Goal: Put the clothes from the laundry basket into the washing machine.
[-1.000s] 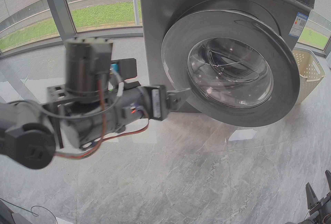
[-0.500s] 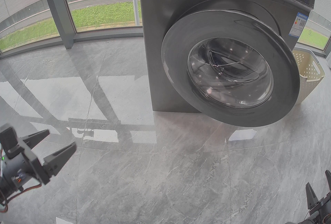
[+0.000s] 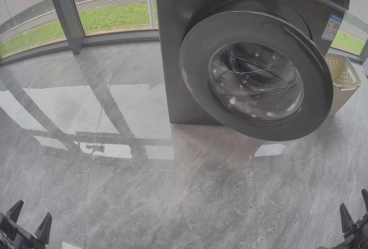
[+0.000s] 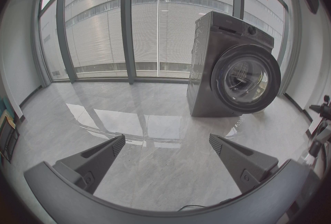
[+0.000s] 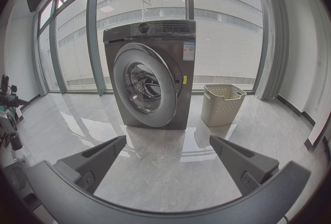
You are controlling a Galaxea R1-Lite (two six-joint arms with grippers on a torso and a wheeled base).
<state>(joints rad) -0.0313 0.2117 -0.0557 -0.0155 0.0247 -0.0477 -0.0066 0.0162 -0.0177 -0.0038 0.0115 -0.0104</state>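
Light, source: daylight is coming in through the windows (image 3: 111, 12) and is filling the room evenly.
Glare: the floor (image 3: 153, 192) is shining, mirroring bright panes and dark frame bars left of the washer (image 3: 184, 50).
Door glass (image 3: 256, 81): is catching pale glints.
Wrist views: straight lines are bowing at the edges and the corners are darkening to black.

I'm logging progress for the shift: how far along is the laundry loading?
Done: the washing machine door stands swung open. In hand: nothing; the left pincer and right pincer are both open and empty, well short of the machine. Left: no clothes show above the rim of the laundry basket, so whether any remain cannot be told.
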